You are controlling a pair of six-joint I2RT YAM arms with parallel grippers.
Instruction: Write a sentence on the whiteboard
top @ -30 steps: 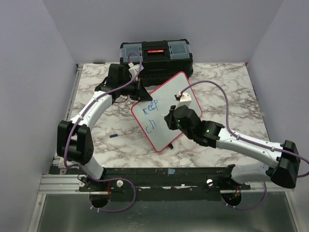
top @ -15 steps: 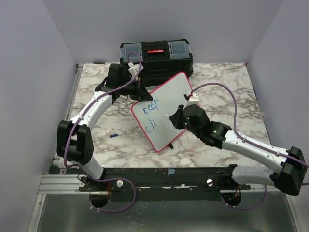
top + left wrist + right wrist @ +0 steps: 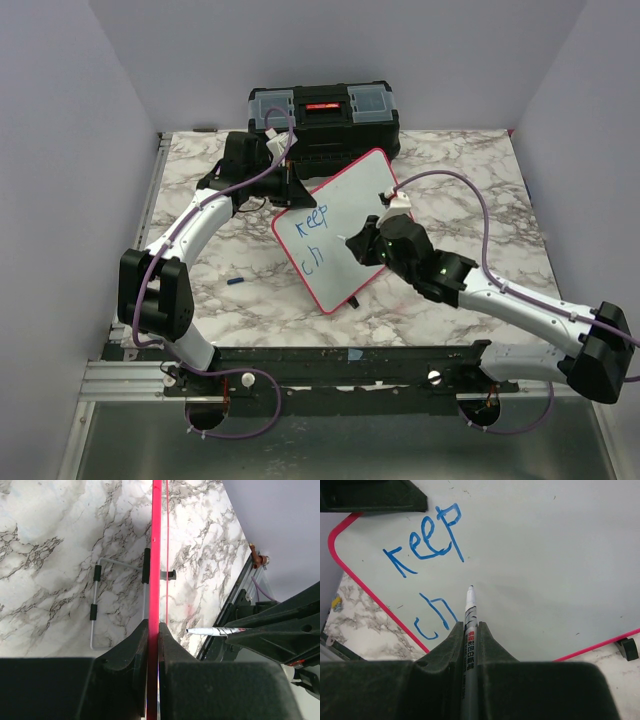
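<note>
From above, find the whiteboard [image 3: 352, 192] on the marble table [image 3: 470, 180], just in front of the black toolbox [image 3: 323, 115], turned cornerwise to the arms. Read the sentence [image 3: 310, 235] only as far as "keep" and "ch", in blue near the left side of the face. See the left gripper [image 3: 290, 192] clamped on the upper left rim, and the right gripper [image 3: 355, 240] poised over the middle of the face, jaws drawn close together. Note a small blue cap [image 3: 235, 282] lying well apart on the marble, to the left.

From the left wrist, look along the whiteboard [image 3: 155, 555] edge-on: pinched between narrow fingers [image 3: 130, 650], with a wire stand [image 3: 95, 605] just beside its back and a marker [image 3: 215, 630] pointing in from the right. Judge from so thin an edge: light, stiff and flat, liable to swivel or slide under pen pressure, so best gripped at the rim, clear of the writing face, as here.

From the right wrist, see the marker [image 3: 469, 620] held tight between both fingers [image 3: 445, 640], tip aimed at bare white just right of "ch"; cannot tell whether touching or just off. Treat the glossy face as slippery and the fresh ink as smearable: press lightly, grip the barrel low for control, avoid brushing the finished letters
</note>
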